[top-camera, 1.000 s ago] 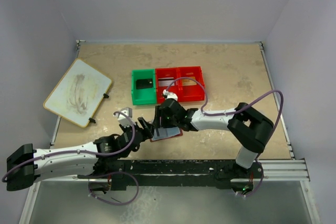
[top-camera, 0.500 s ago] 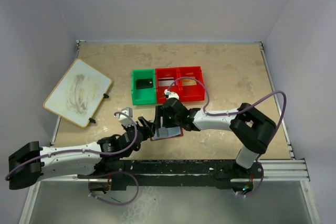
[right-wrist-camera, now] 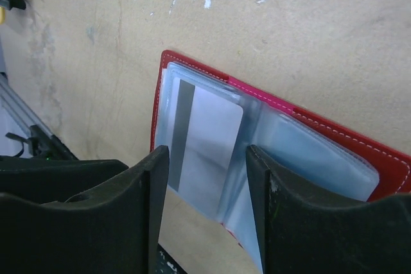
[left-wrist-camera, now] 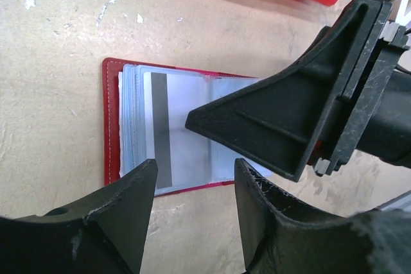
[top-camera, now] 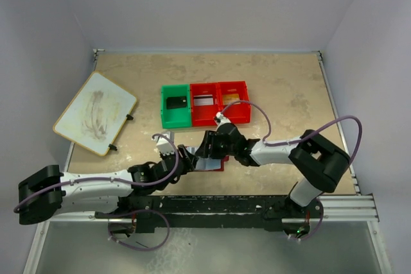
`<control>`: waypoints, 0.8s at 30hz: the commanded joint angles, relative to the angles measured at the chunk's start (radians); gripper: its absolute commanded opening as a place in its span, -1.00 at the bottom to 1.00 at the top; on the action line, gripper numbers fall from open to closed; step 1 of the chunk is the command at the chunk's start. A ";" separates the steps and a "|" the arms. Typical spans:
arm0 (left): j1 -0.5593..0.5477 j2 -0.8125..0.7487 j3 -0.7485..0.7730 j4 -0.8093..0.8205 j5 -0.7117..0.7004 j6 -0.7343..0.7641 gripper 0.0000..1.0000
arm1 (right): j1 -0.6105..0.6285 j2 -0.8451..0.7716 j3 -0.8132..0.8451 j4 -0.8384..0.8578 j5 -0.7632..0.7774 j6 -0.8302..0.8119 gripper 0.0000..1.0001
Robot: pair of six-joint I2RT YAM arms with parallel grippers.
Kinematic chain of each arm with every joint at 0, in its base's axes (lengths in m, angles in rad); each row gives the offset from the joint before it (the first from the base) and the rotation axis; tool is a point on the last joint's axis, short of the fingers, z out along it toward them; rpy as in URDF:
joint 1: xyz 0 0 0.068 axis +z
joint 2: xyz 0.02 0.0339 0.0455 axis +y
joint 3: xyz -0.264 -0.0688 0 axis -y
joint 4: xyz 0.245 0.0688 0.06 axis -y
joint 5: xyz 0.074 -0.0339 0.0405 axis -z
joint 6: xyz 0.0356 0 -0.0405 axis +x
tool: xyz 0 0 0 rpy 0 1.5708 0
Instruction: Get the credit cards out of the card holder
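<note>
Left gripper (left-wrist-camera: 192, 216) and right gripper (right-wrist-camera: 205, 219): jaws apart, gripping nothing, over the open holder (left-wrist-camera: 112, 126); contact unclear. 1 sleeved card (right-wrist-camera: 209, 139), long axis across the holder's length.

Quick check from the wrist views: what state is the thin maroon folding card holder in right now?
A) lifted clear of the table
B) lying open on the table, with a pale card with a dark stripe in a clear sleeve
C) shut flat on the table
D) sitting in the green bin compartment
B: the thin maroon folding card holder lies open on the beige table, and a pale card with a dark stripe sits in a clear plastic sleeve.
</note>
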 commanded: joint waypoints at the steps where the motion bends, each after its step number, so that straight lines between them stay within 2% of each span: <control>1: -0.008 0.067 0.079 0.000 0.014 0.045 -0.06 | -0.029 -0.035 -0.104 0.181 -0.089 0.093 0.06; 6: -0.004 0.110 0.104 -0.033 -0.029 0.043 -0.13 | -0.034 -0.044 -0.154 0.236 -0.093 0.125 -0.13; 15: 0.055 0.181 0.109 0.055 0.083 0.078 -0.24 | -0.037 -0.034 -0.210 0.327 -0.117 0.174 -0.31; 19: 0.114 0.199 0.079 0.081 0.137 0.043 -0.25 | -0.040 -0.034 -0.236 0.358 -0.102 0.213 -0.37; 24: 0.127 0.226 0.050 0.137 0.163 0.026 -0.33 | -0.047 -0.024 -0.257 0.403 -0.108 0.230 -0.44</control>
